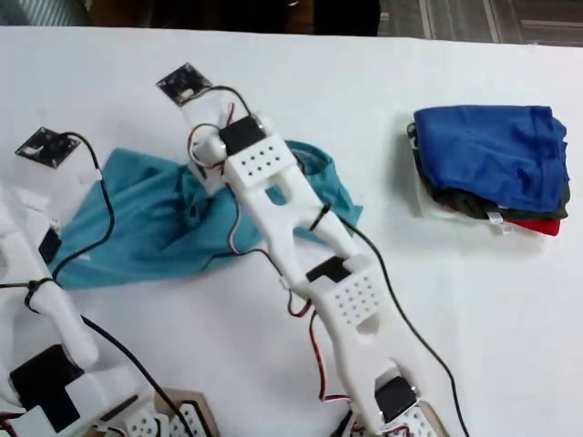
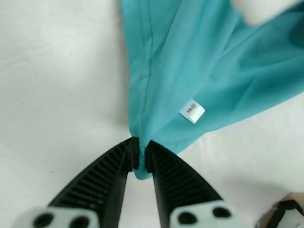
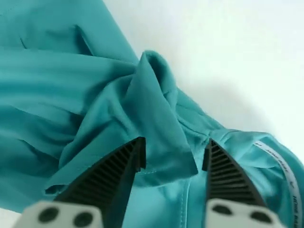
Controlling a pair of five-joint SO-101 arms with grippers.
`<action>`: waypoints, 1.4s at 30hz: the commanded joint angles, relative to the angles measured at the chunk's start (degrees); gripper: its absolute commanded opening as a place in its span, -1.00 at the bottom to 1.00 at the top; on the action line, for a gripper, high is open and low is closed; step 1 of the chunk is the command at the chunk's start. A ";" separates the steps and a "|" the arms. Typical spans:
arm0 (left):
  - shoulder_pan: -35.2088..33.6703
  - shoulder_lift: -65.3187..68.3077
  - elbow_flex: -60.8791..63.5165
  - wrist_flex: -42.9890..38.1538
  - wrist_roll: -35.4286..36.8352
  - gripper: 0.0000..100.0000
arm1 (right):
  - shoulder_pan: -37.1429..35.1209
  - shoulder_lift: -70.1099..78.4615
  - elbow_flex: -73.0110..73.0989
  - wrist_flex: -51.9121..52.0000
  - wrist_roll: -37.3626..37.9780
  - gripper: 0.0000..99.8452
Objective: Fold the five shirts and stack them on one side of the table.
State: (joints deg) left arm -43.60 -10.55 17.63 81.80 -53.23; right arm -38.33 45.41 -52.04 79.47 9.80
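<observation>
Closest to you, your left gripper (image 2: 141, 152) is clenched on a bunched corner of the teal shirt (image 2: 199, 61), the cloth pinched tight between the black jaws just over the table (image 2: 57, 71). A small white tag (image 2: 192, 110) lies on the fabric just past the pinch.

Farther out, your right gripper (image 3: 173, 152) hangs over the middle of the same shirt with its jaws spread. They straddle a raised ridge of cloth but are not closed on it. From above, the shirt lies crumpled and unfolded at centre-left, partly under the right arm.

Beyond it, toward the right side, sits the stack (image 1: 492, 173), with a blue shirt (image 1: 487, 146) on top of darker and red layers, well apart from the teal one.

You appear to be on the last shirt, at the spreading step before any fold. Next, you likely need the right jaws to take a clean single edge rather than this ridge. Then draw the two holds apart until the cloth lies flat. If you grab the ridge, you may gather several layers at once.
</observation>
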 commanded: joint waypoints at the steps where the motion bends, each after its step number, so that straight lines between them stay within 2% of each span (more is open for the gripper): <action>1: -0.62 -2.46 -0.22 0.18 -0.09 -0.95 | -0.13 -0.66 -3.43 0.48 -0.53 -0.64; 18: -0.44 -2.46 -0.40 0.09 -0.09 -0.95 | 1.54 -0.13 -3.08 3.47 -0.53 -0.66; 20: -0.44 -2.46 -0.48 0.09 -0.09 -0.95 | 1.54 -0.13 -3.08 4.18 -0.53 -0.73; 23: -0.44 -2.73 -0.66 0.09 -0.09 -0.95 | 1.80 -0.13 -3.16 4.79 -0.53 -0.98; 25: -0.44 -2.73 -0.66 0.09 -0.09 -0.95 | 1.80 -0.22 -3.16 4.97 -0.53 -0.93; 33: -0.44 -2.73 -0.31 0.09 0.09 -0.95 | 1.89 -1.01 -4.22 4.97 -0.53 -0.96; 38: -0.09 -2.90 -2.86 0.44 1.05 -0.95 | 5.85 -4.88 -11.60 5.41 -0.53 -0.96; 42: 2.02 -2.90 -9.71 1.05 5.71 -0.95 | 11.12 -9.54 -18.73 7.34 -0.18 -0.96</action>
State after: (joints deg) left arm -43.52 -10.55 13.76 81.89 -50.15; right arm -31.12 43.74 -64.26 85.27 9.80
